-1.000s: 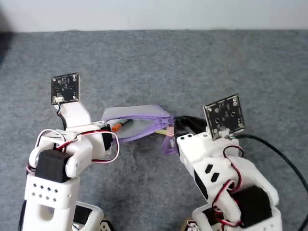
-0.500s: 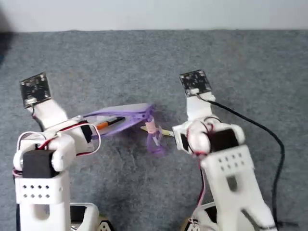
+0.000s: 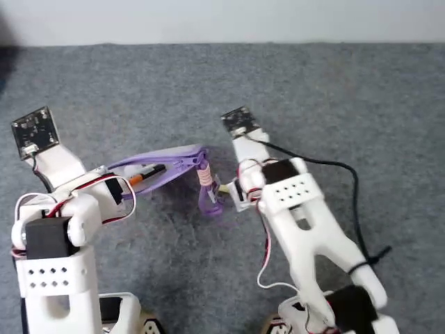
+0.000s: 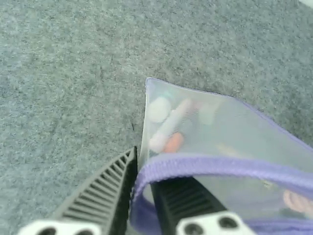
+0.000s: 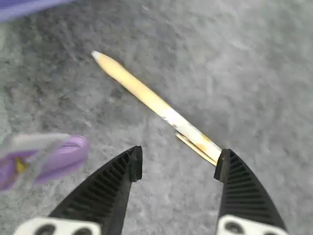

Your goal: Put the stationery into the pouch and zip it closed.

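Under my right gripper [image 5: 179,152], whose jaws stand wide apart and empty, one yellow pen [image 5: 146,98] lies flat on the grey mat [image 5: 254,58], near one end of the pouch [image 4: 215,132]. It looks light, stiff and slick, likely to roll, so I would pinch it across the barrel near the middle. That single pouch, soft and floppy, hangs from my left gripper [image 4: 144,171], which is clamped on its purple rim [image 4: 210,164]. Through the clear wall I count one orange-tipped marker [image 3: 144,174] and perhaps two pale pieces [image 4: 164,122]; that tally is uncertain.
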`<state>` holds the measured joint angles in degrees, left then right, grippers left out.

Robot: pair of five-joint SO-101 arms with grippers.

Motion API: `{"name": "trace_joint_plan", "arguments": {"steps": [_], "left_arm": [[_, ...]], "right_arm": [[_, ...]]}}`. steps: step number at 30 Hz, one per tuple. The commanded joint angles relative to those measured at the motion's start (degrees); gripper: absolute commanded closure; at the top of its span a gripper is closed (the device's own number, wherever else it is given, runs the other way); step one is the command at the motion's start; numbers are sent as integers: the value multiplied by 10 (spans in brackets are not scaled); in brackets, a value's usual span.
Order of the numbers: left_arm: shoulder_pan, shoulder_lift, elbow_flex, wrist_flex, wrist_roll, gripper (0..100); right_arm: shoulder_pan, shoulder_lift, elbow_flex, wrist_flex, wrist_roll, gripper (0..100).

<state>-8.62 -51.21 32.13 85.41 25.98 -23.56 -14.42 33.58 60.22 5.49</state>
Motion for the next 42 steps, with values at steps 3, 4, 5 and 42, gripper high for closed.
{"name": "trace_joint_plan", "arguments": {"steps": [3, 4, 5, 42], "left_arm": [[-2, -4, -34, 1, 7, 988], [-2, -4, -33, 1, 7, 988], [-2, -4, -33, 1, 7, 988], [0, -4, -32, 20, 7, 988]], "right_arm": [[-30, 40, -8, -67, 6, 746], [-30, 51, -8, -80, 6, 746], [-30, 61, -8, -92, 7, 746], [124, 348, -286, 80, 3, 991]]}}
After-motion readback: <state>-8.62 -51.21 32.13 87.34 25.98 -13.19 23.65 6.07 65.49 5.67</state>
